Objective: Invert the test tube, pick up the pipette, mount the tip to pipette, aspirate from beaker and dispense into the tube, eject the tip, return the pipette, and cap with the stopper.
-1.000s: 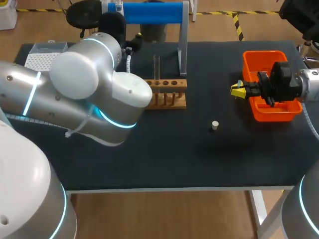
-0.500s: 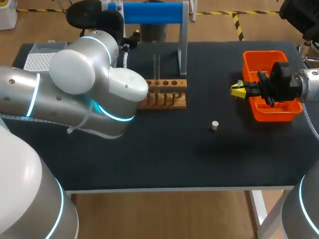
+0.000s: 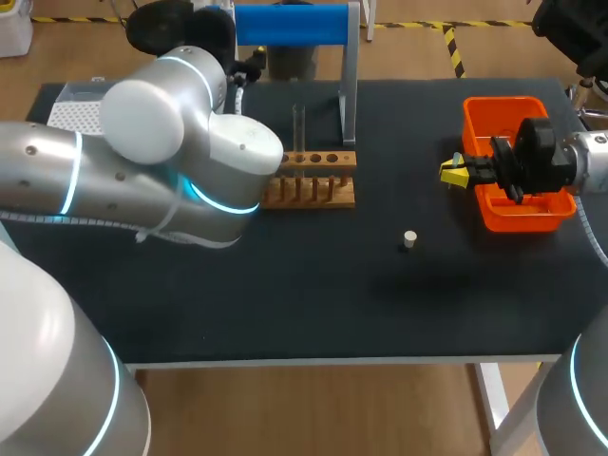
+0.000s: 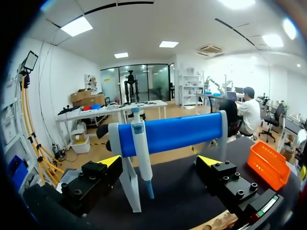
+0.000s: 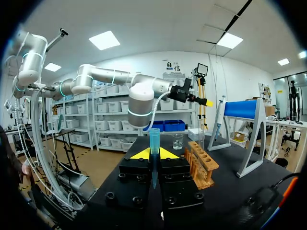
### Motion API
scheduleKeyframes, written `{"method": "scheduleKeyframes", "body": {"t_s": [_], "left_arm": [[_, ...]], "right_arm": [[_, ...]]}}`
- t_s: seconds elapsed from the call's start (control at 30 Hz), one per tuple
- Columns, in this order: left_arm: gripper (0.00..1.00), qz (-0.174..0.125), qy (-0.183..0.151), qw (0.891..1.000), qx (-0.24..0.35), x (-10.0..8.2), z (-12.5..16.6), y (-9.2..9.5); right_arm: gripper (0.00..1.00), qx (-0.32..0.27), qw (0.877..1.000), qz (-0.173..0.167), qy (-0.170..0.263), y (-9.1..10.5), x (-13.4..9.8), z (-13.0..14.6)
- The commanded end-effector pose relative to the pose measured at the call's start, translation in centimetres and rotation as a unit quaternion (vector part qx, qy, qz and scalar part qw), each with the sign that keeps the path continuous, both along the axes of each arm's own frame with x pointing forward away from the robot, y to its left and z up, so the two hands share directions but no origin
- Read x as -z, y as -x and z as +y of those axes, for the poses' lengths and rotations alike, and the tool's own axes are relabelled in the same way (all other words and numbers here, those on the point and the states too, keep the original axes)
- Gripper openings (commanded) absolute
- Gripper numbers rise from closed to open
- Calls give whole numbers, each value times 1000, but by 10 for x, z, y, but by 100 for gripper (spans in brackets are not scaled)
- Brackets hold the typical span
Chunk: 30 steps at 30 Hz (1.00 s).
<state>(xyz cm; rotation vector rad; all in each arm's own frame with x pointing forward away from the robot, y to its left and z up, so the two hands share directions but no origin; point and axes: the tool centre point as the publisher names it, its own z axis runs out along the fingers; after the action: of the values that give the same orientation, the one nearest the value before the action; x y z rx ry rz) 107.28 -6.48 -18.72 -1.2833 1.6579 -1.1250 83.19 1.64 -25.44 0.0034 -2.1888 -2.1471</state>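
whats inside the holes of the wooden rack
One glass tube stands upright in the rack; the other holes in view look empty. The left arm covers the rack's left end, so anything there is hidden.

It was a laboratory: ahead of the left gripper point(image 4: 159, 162) a pipette point(image 4: 140, 153) hung on a blue stand point(image 4: 177, 133), and beyond the right gripper point(image 5: 153, 154), which pinched a blue pipette tip point(image 5: 154, 139), stood a wooden tube rack point(image 5: 201, 165) and a beaker point(image 5: 178, 141).
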Motion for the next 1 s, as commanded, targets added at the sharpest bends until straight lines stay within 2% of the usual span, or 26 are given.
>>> {"method": "scheduleKeyframes", "body": {"t_s": [0.03, 0.47, 0.87, 0.9, 0.93, 1.0], "left_arm": [[100, 0, 1, 1000, 2, 3, 0, -13], [100, -4, 0, 1000, -8, 7, 10, -38], [100, -12, 11, 1000, -18, 8, 15, -52], [98, -12, 11, 1000, -18, 9, 15, -54], [89, -12, 12, 1000, -18, 9, 15, -55], [87, -12, 12, 1000, -18, 9, 16, -57]], "right_arm": [[0, 0, 1000, 0, 1, 1, 0, 0], [0, 0, 1000, 0, 1, 1, 0, 0], [0, 0, 1000, 0, 1, 1, 0, 0], [0, 0, 1000, 0, 1, 1, 0, 0], [0, 0, 1000, 0, 1, 1, 0, 0], [0, 0, 1000, 0, 1, 1, 0, 0]]}}
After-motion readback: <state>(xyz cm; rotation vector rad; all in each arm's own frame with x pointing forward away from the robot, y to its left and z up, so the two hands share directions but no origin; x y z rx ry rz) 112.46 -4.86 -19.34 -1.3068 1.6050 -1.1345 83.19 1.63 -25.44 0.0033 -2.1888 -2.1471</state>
